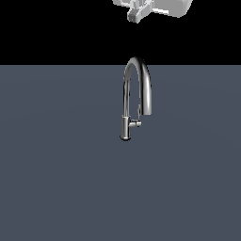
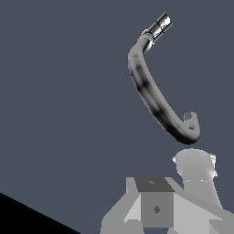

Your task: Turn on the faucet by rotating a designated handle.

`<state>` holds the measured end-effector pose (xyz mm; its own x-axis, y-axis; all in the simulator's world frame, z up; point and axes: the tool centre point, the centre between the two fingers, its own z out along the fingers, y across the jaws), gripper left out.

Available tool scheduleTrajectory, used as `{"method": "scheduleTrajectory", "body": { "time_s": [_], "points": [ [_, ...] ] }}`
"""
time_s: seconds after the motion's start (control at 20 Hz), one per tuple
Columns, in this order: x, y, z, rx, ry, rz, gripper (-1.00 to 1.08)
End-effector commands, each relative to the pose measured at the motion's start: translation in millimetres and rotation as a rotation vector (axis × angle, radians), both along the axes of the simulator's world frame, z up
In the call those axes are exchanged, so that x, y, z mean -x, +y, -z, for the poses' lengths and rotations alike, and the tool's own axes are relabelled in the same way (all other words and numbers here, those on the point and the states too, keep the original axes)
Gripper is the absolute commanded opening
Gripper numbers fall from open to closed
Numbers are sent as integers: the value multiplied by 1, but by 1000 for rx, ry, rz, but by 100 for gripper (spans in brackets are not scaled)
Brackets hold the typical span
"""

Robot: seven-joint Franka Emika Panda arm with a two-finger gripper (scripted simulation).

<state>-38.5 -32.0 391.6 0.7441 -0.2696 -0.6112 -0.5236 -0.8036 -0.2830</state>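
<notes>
The faucet (image 1: 137,89) is a shiny chrome arch on a short stem, standing mid-scene on the grey floor (image 1: 56,179). The handle (image 1: 135,124) juts toward 3 o'clock. The gripper (image 1: 137,15) hangs well above at 12 o'clock; its jaws' state probably unreadable.

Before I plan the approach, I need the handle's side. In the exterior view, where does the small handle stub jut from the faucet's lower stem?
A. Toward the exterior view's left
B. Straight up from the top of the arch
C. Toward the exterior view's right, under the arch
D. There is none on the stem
C: the handle juts from the lower stem of the faucet toward the exterior view's right, on the side where the spout comes down.
</notes>
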Motion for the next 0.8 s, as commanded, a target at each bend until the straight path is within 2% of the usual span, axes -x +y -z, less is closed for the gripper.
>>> {"method": "scheduleTrajectory", "body": {
  "time_s": [0.0, 0.75],
  "points": [
    [-11, -3, 11, -32, 39, 31, -100],
    [-68, -23, 92, -231, 288, 230, -100]
  ]
}}
